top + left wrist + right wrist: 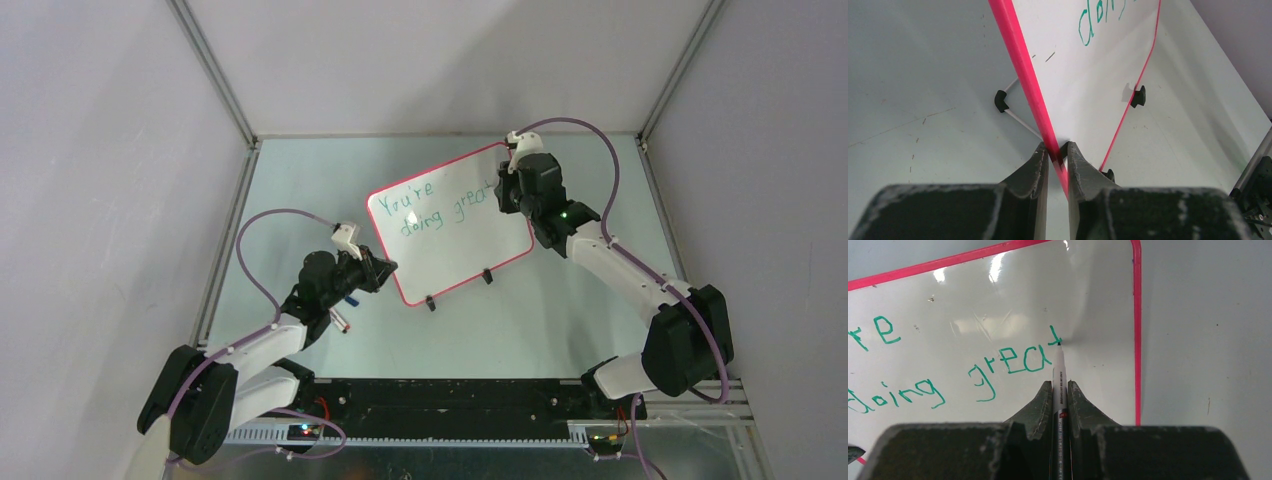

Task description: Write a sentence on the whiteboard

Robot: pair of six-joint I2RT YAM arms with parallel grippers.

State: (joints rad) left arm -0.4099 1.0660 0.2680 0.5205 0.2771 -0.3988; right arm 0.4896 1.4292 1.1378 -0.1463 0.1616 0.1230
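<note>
Contact between the marker (1058,371) tip and the whiteboard (470,250) is what the coming stroke turns on. The tip sits on the glossy face right at the final "t" of the green writing (1013,362), which reads "You're doing great". The marker's long axis runs straight out of our right hand (1058,386), crossing the line of text roughly at right angles. That hand is pinched fully down on the thin white barrel, fingers on either side of it. It reaches in from the board's far right edge and is clearly the nearer arm to the last letter. A stretch of bare white about three letters wide is left between the "t" and the red-pink rim (1018,60), so we judge there is little room for more than a few further letters. The board rests on the pale table (560,320), tipped up on thin wire legs with small black clip feet (1138,96). Its long side runs from our near left toward the far right. Our left hand (1057,150) is closed almost completely, nipping the rim near the board's near left corner and bracing the board against the pen's push. The face is smooth and throws back glare, the rim is a slim, bright band with rounded corners, and the dark fingers of both hands look scuffed.
</note>
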